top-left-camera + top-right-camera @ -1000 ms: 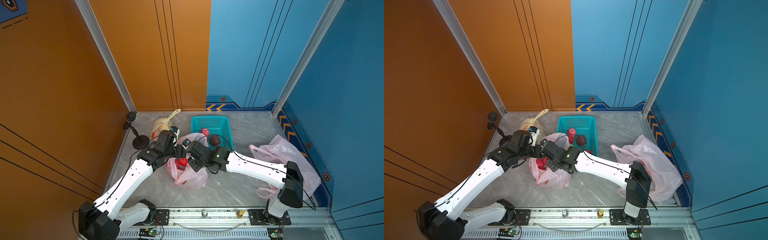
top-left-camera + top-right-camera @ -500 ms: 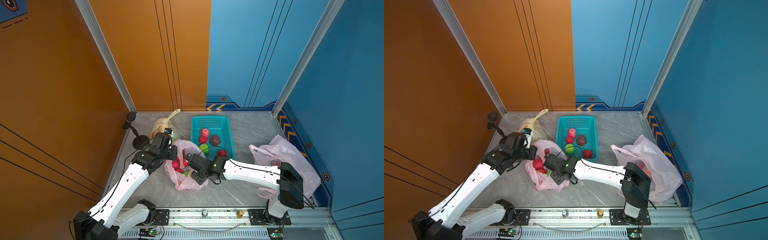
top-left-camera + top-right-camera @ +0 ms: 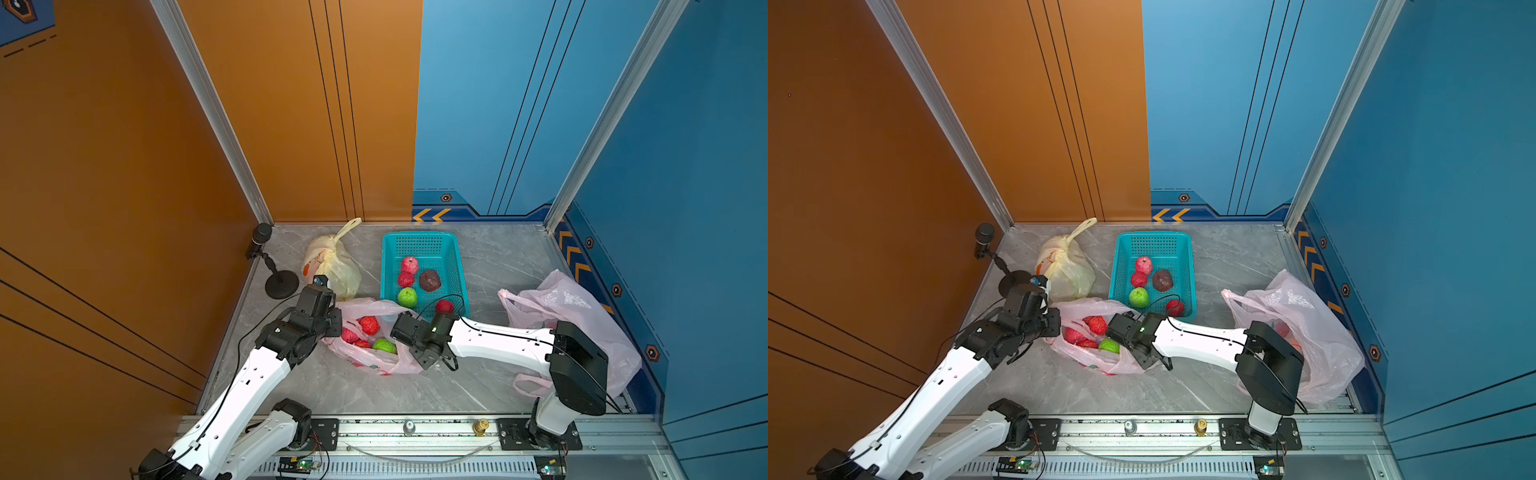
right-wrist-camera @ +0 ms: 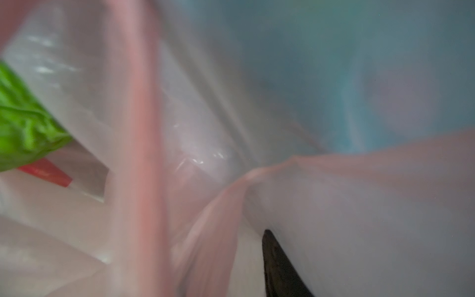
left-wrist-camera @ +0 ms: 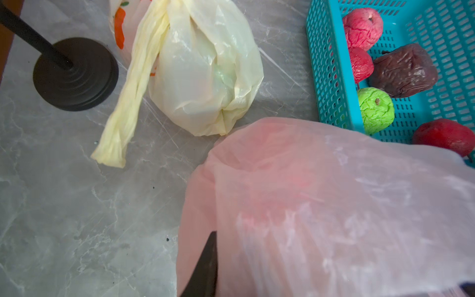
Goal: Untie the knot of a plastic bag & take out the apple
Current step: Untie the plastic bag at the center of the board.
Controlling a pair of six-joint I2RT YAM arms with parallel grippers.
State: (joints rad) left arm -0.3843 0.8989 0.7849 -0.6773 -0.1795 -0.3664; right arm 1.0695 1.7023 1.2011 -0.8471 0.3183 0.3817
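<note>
Two claws at open mouth of flimsy, slippery pink bag [image 3: 374, 362]: left claw [image 3: 398, 332] veiled at rim film, closure unclear, right claw [image 3: 337, 328] veiled, part open; likely light apples [image 3: 369, 325] inside.

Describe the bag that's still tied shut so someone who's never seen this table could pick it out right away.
Find the orange wall's back corner, where a black microphone stand sits on the grey marble tabletop. Between that stand and the teal basket lies a cream-yellow plastic bag. Unlike the two pink bags, it is knotted shut, its twisted tail pointing toward the back wall.
</note>
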